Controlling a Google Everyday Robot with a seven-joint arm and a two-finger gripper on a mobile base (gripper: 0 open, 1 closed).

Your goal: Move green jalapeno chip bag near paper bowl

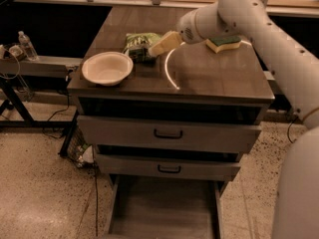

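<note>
The gripper (160, 45) touches the green jalapeno chip bag (138, 44), not holding it; a snag on retreat may drag it away from the paper bowl (107, 69) just beyond.

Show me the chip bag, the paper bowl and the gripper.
green jalapeno chip bag (136, 43): camera view, printed front.
paper bowl (106, 69): camera view, bare inside.
gripper (155, 49): camera view, tip, at the bag's right edge.

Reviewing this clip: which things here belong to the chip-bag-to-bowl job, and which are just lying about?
Belongs to the job:
- green jalapeno chip bag, just behind the bowl
- paper bowl, front left of the cabinet top
- gripper, at the bag's right edge

Just lying about:
- sponge, back right
- water bottle, off to the left
</note>
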